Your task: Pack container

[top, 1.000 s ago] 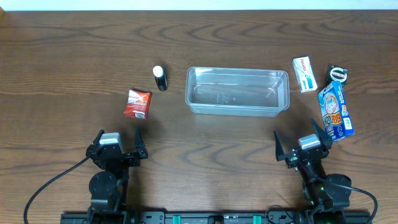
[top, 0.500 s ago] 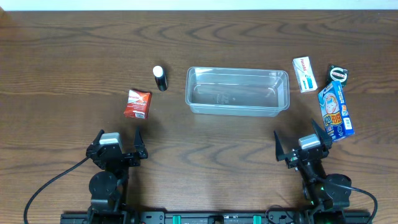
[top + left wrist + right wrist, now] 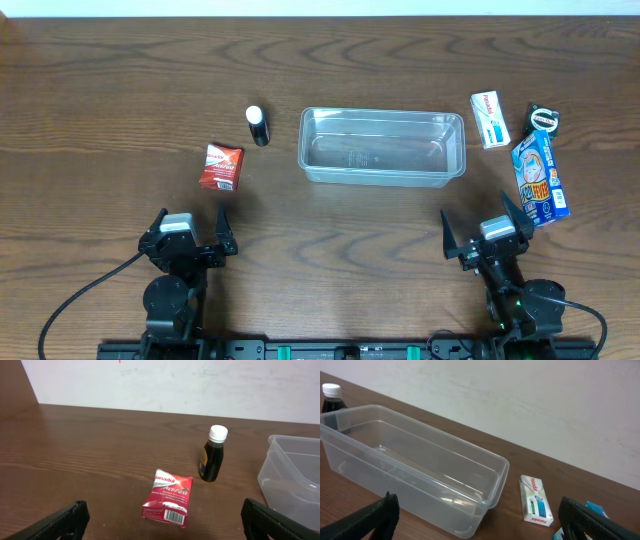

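Note:
The clear plastic container [image 3: 382, 147] stands empty at the table's middle; its corner shows in the left wrist view [image 3: 295, 477] and most of it in the right wrist view [image 3: 415, 467]. A red packet [image 3: 220, 166] [image 3: 167, 501] and a small dark bottle with a white cap [image 3: 258, 126] [image 3: 213, 453] lie to its left. A white box [image 3: 489, 119] [image 3: 536, 500], a blue packet [image 3: 540, 178] and a small dark item [image 3: 543, 117] lie to its right. My left gripper [image 3: 191, 228] [image 3: 162, 522] and right gripper [image 3: 482, 226] [image 3: 480, 520] stand open near the front edge, holding nothing.
The dark wooden table [image 3: 120, 90] runs back to a white wall [image 3: 175, 382]. Black cables [image 3: 80, 295] trail from both arm bases at the front edge.

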`<act>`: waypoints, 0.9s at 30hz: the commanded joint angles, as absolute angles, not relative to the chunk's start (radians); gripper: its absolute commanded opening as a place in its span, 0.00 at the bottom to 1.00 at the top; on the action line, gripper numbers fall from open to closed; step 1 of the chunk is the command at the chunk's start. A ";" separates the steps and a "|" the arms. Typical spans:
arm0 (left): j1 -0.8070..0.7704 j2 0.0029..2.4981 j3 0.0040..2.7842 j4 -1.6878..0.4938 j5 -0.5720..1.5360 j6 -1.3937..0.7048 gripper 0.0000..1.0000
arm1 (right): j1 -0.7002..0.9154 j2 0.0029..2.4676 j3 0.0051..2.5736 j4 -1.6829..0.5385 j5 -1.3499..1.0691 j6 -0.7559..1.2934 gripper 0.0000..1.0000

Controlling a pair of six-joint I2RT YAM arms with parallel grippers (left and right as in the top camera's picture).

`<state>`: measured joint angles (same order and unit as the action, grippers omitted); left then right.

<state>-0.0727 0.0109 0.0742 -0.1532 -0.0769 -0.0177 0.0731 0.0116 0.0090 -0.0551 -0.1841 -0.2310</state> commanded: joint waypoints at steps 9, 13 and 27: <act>-0.067 0.006 0.068 -0.179 -0.060 0.000 0.98 | 0.058 0.006 0.006 -0.057 -0.180 -0.241 0.99; -0.067 0.006 0.068 -0.179 -0.060 0.000 0.98 | 0.058 0.006 0.006 -0.057 -0.180 -0.241 0.99; -0.067 0.006 0.068 -0.179 -0.060 0.000 0.98 | 0.057 0.006 0.019 0.014 -0.189 -0.226 0.99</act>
